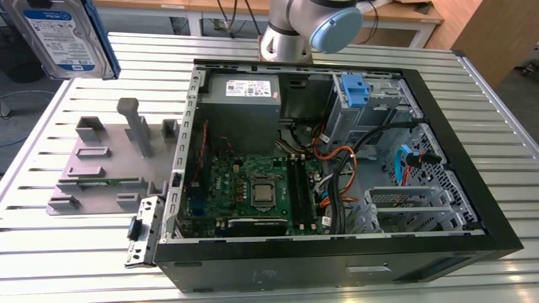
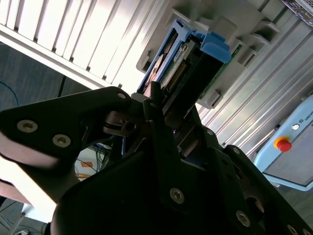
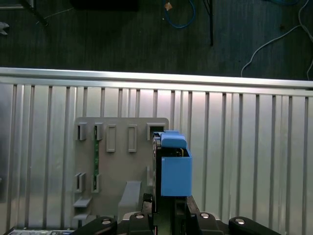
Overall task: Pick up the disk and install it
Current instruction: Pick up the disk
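The disk [image 1: 63,35], a flat rectangular silver hard drive with a white-and-blue label and a blue plastic bracket round its edges, hung in the air at the far end of the exterior view's left, clear of the table. It was upright and a little tilted, with its label face showing.

In the second wrist view the black gripper [image 2: 173,115] had its jaws drawn in narrow on the disk [image 2: 188,63], one black finger [image 2: 154,105] pressed along each side of the blue frame, and the drive's connector edge pointed away from the gripper. In the first wrist view the gripper [image 3: 166,218] held the disk [image 3: 175,171] end-on, its blue end tab over one edge of the grey plastic fixture plate [image 3: 122,166] with its rows of slots.

In the exterior view that fixture plate [image 1: 101,170] lay flat on the slatted metal table [image 1: 76,252], just beside the open black computer case [image 1: 471,208] on the exterior view's left. Inside the case lay a green motherboard [image 1: 252,183], with a grey power supply box [image 1: 244,95] bearing a white sticker at its far side. A small upright blue plastic latch [image 1: 357,91] stood to the exterior view's right of that box, on the metal drive cage. The silver-and-blue robot arm [image 1: 312,25] rose behind the far wall of the case.
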